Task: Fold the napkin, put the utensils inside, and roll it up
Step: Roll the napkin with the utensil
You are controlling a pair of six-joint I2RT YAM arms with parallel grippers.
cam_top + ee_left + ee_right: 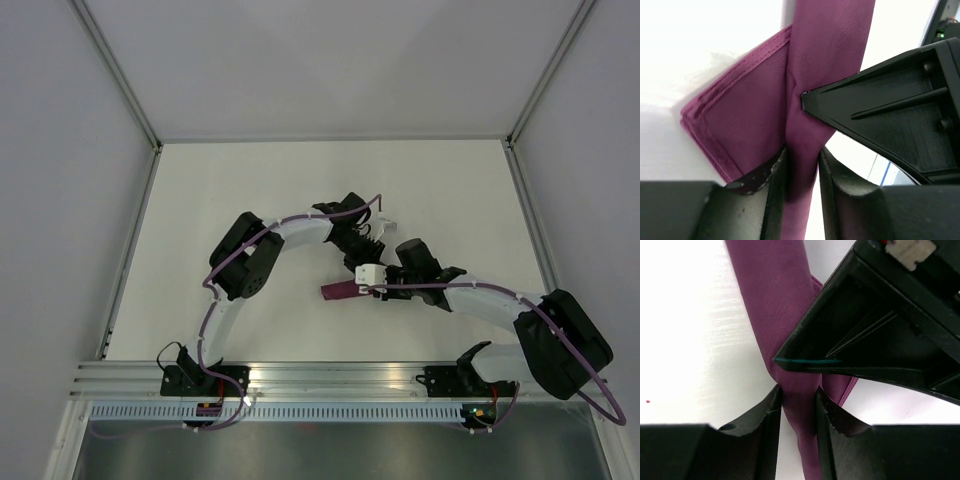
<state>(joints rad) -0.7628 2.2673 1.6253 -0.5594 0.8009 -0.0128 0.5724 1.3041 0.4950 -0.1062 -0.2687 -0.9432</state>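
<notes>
**Q:** What does the overhead view show?

**A:** A white tabletop [250, 180] with pale walls on three sides. Two black-and-white robot arms reach in from the near edge and meet near its middle. The left arm [245, 262] arches in from the left, and the right arm [490, 300] comes in from the right. Just below where they meet, a small purple end of the napkin [337, 291] pokes out to the left against the white surface.

**Q:** What shape is the napkin in?

**A:** In the left wrist view it is gathered into a narrow band running away from the camera. A flat folded part with stitched hems spreads out to the left of that band.

**Q:** What are the left fingers doing?

**A:** The left fingers [780, 170] are close together with the band loose between them. A white gap shows beside the cloth and the fingers are opening, so they are letting go of the napkin. Just beyond them, the pointed tip of one finger from the other arm touches the band.

**Q:** And the right fingers?

**A:** The right fingers [774, 410] stand a little apart, one on each side of the same band. I cannot tell whether they are pressing it. A finger from the left arm crosses the band just ahead of them.
</notes>
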